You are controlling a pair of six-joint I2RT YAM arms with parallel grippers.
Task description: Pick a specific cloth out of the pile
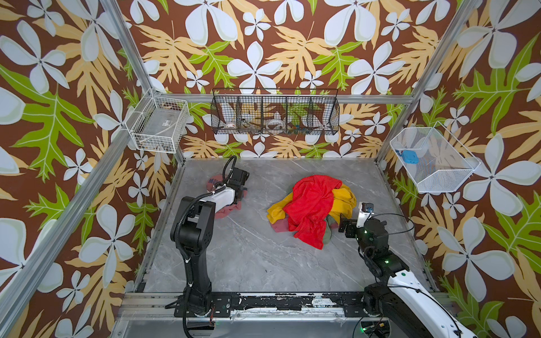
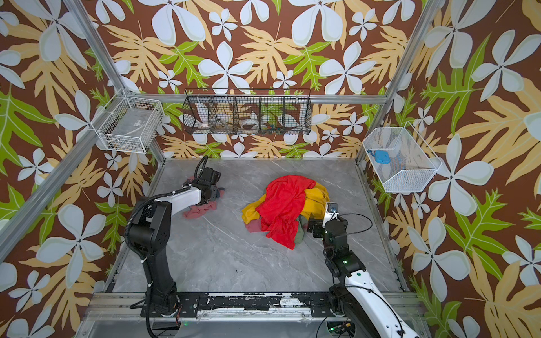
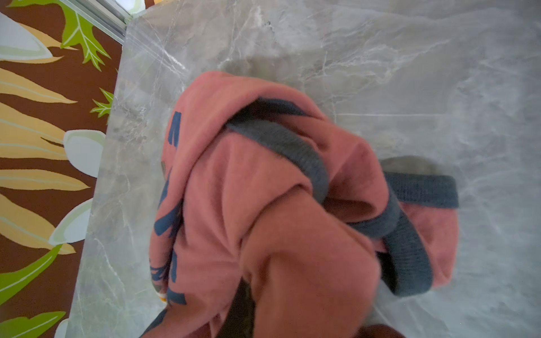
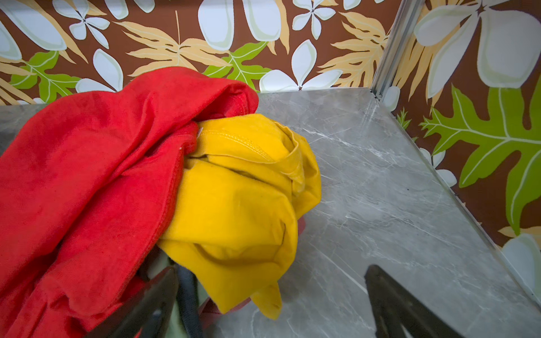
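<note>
Cloth (image 1: 227, 211): dusty pink, left of centre in both top views (image 2: 199, 211), well apart from the pile (image 1: 310, 210).

Lower edge of frame: metal rail (image 1: 263, 303); left arm (image 1: 196, 240) and right arm (image 1: 389, 272) rise from it. Bare grey marbled counter (image 1: 248, 257) above.

Mid frame, right of centre: right jaws stand wide at the pile's right edge. Right wrist view: one dark finger (image 4: 392, 298) each side, tip of yellow cloth (image 4: 240, 199) hanging between, nothing gripped. Red cloth (image 4: 87, 175) drapes over the yellow.

Further up, left: left jaws point down onto the cloth, narrow, pinching a gathered fold; the jaws themselves are hidden by fabric in the left wrist view. That view shows the cloth (image 3: 263, 219) with dark blue lettering (image 3: 172, 216) and a grey ribbed band (image 3: 292, 146); its lower folds rest on the counter.

Upper frame, on the wall: black wire basket (image 1: 275, 111) at centre, white basket (image 1: 158, 124) to its left, white mesh basket (image 1: 433, 159) to its right.
</note>
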